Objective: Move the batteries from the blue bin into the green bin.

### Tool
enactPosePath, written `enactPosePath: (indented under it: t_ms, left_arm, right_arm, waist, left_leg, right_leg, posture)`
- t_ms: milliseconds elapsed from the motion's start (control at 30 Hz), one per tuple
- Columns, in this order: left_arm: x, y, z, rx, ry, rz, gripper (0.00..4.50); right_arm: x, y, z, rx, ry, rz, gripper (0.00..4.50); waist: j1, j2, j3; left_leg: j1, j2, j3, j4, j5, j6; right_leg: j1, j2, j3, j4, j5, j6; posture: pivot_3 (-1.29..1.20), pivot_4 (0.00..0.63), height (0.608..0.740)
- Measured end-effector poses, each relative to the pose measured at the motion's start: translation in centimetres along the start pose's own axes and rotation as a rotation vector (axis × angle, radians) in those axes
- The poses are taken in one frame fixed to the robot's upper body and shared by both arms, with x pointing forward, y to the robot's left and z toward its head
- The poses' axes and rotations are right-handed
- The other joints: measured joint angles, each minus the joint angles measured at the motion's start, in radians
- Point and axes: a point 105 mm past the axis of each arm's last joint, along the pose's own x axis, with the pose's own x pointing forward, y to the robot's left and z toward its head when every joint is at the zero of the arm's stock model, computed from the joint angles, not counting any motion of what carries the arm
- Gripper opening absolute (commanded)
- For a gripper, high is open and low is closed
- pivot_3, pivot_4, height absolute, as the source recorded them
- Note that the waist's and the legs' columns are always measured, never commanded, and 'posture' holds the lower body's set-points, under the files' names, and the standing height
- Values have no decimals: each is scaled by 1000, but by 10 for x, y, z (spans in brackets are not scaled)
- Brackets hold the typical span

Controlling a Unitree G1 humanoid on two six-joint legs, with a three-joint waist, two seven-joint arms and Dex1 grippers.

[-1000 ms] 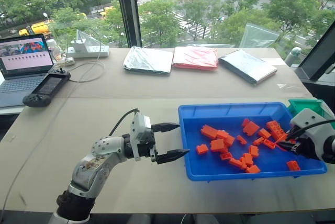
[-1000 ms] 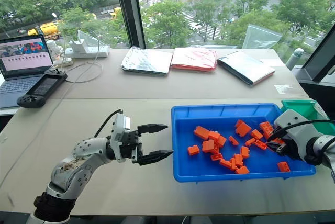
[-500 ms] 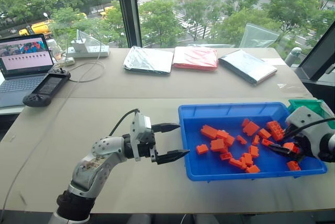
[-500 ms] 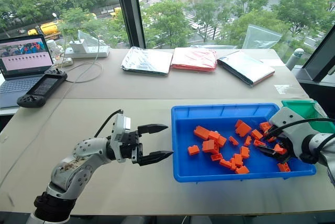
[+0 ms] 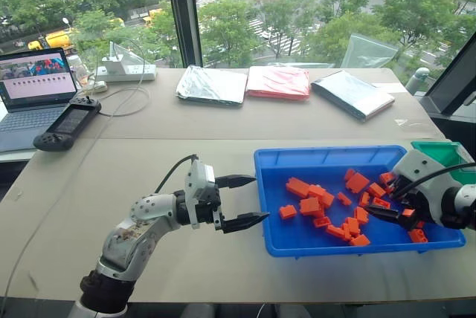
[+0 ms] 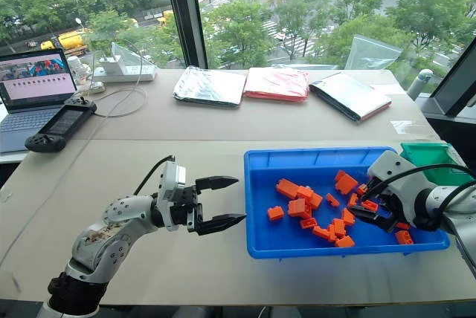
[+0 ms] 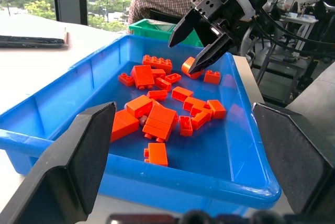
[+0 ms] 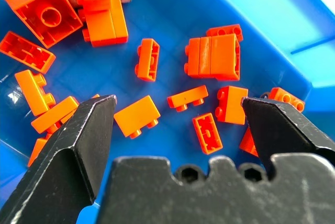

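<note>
1. Tall windows over a leafy street back a pale bench (image 5: 186,154) carrying a laptop (image 5: 33,88), a game controller (image 5: 65,126) and three flat packets (image 5: 277,82).
2. Near the bench's right front edge sits the blue bin (image 5: 327,160), with small orange bricks scattered across its floor. The green bin (image 5: 439,153) stands touching its far right corner.
3. Over the blue bin's right half the right tool (image 6: 370,214) angles downward with jaws spread wide, gripping nothing. Bricks lie directly beneath and ahead of it; one oblong brick (image 8: 137,115) lies between the fingertips, its long axis running roughly across the gap.
4. The left tool (image 5: 242,200) hovers level just outside the bin's left wall, jaws parted and empty. The right arm is plainly nearer the bricks.
5. Compared with a second ago, the right tool has opened from nearly closed and shifted leftward into the bin; the left has stayed put.
</note>
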Motion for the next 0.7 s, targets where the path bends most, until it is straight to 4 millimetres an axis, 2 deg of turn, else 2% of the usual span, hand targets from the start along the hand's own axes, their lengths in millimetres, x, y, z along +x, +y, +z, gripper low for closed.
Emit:
enactPosePath:
  t_ms: [133, 333, 500, 700]
  left_arm:
    - [0, 0, 0, 2, 0, 0, 4500]
    - [1, 0, 1, 5, -1, 0, 4500]
    - [1, 0, 2, 6, -2, 2, 4500]
    - [2, -1, 4, 16, -2, 4, 4500]
  right_arm:
    - [14, -12, 11, 59, -76, -56, 4458]
    - [48, 3, 2, 95, -67, -6, 4458]
    - [59, -6, 2, 79, -71, -40, 4458]
    - [73, -7, -7, 75, -37, -47, 4458]
  waist:
    - [-5, 0, 0]
    - [-6, 0, 0]
    - [-9, 0, 0]
    - [-12, 0, 0]
  left_leg:
    - [1, 1, 0, 0, 0, 0]
    - [0, -1, 0, 0, 0, 0]
    - [0, 0, 0, -1, 0, 0]
    - [0, 0, 0, -1, 0, 0]
  right_leg:
    - [0, 1, 0, 0, 0, 0]
    - [-1, -1, 0, 0, 0, 0]
    - [-1, 0, 0, 0, 0, 0]
    - [-1, 0, 0, 1, 0, 0]
  posture:
    - [0, 150, 740]
    - [0, 150, 740]
    - [0, 150, 740]
    - [0, 150, 740]
